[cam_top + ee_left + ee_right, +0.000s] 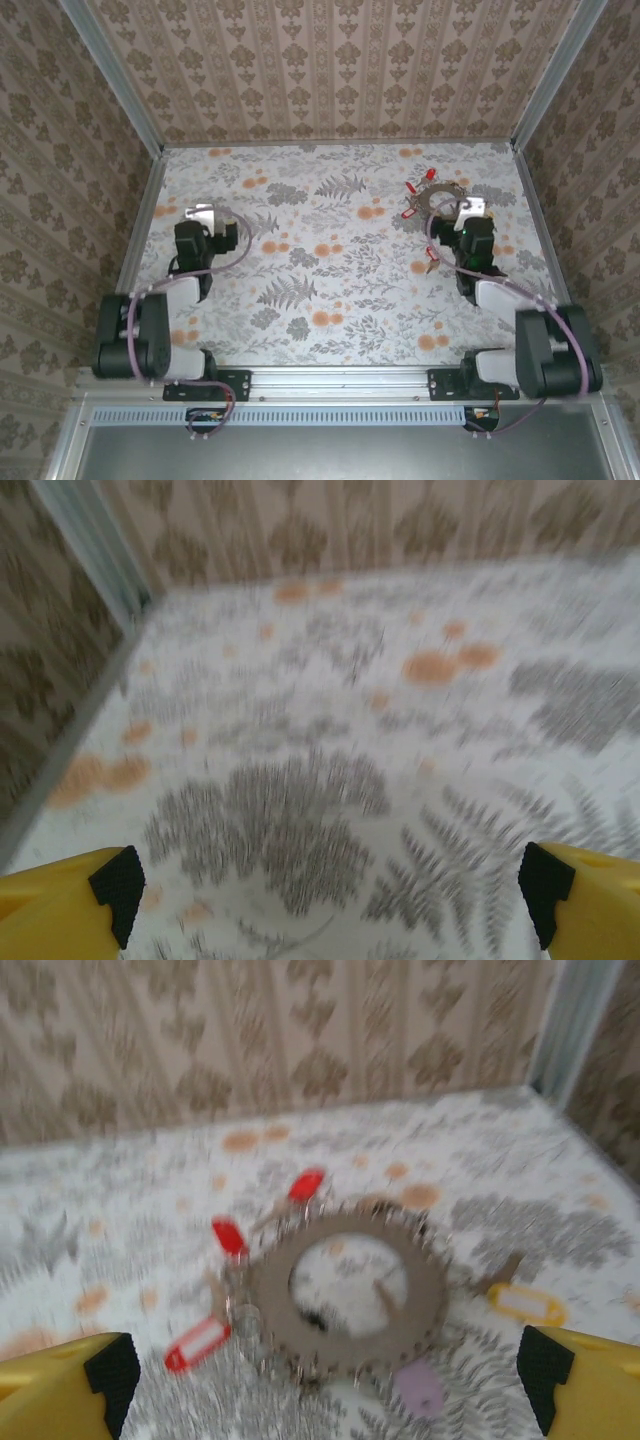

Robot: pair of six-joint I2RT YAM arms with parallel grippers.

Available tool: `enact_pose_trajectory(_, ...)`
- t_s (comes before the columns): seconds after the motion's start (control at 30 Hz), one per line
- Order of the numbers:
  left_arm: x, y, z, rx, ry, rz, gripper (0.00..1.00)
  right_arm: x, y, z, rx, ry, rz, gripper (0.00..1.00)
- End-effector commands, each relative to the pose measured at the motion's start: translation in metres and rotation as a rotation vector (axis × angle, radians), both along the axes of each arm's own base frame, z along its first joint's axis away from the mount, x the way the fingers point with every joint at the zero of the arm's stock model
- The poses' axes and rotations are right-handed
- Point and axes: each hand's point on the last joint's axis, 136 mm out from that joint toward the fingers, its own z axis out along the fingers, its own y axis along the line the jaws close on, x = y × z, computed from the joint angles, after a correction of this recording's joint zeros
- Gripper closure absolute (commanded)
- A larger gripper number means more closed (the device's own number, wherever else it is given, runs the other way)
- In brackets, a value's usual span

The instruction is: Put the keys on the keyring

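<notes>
The keyring is a broad grey-brown ring with a toothed edge, lying flat on the floral table just ahead of my right gripper. Its yellow fingers stand wide apart and open, with nothing between them. Red-tagged keys lie round the ring's left and far side, another red one nearer me. A yellow tag and a pale purple tag lie at its right and near edge. From above, the keyring sits at the far right, with my right gripper beside it. My left gripper is open over bare cloth at the far left.
One red key lies apart from the ring, beside my right wrist. Patterned walls and metal rails close the table on three sides. Floral cloth covers the middle between the two arms.
</notes>
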Motion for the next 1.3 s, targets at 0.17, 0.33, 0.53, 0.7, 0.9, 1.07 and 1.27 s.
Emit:
enact_pose_trajectory(0.17, -0.05, 0.013, 0.082, -0.18, 0.126, 0.135, 0.0, -0.029, -0.027, 0.022, 0.238, 0.123, -0.202, 0.0)
enact_pose_trajectory(0.33, -0.052, 0.008, 0.064, -0.257, 0.211, 0.089, 0.0, -0.005, -0.025, -0.004, 0.258, 0.35, -0.212, 0.03)
enact_pose_trajectory(0.53, -0.047, 0.004, 0.049, -0.317, 0.255, 0.096, 0.0, 0.023, -0.041, -0.053, 0.208, 0.683, -0.338, 0.06)
enact_pose_trajectory(0.7, -0.047, 0.0, 0.037, -0.318, 0.31, 0.1, 0.0, 0.045, -0.028, -0.087, 0.241, 0.838, -0.273, 0.21)
enact_pose_trajectory(0.9, -0.046, 0.001, 0.026, -0.312, 0.347, 0.12, 0.0, 0.083, -0.002, -0.11, 0.333, 0.886, -0.125, 0.42)
enact_pose_trajectory(1.07, -0.043, -0.003, 0.02, -0.319, 0.374, 0.115, 0.0, 0.104, 0.011, -0.13, 0.386, 0.914, -0.063, 0.54)
enact_pose_trajectory(1.27, -0.045, 0.001, 0.019, -0.276, 0.384, 0.142, 0.0, 0.101, 0.015, -0.161, 0.409, 0.965, -0.058, 0.56)
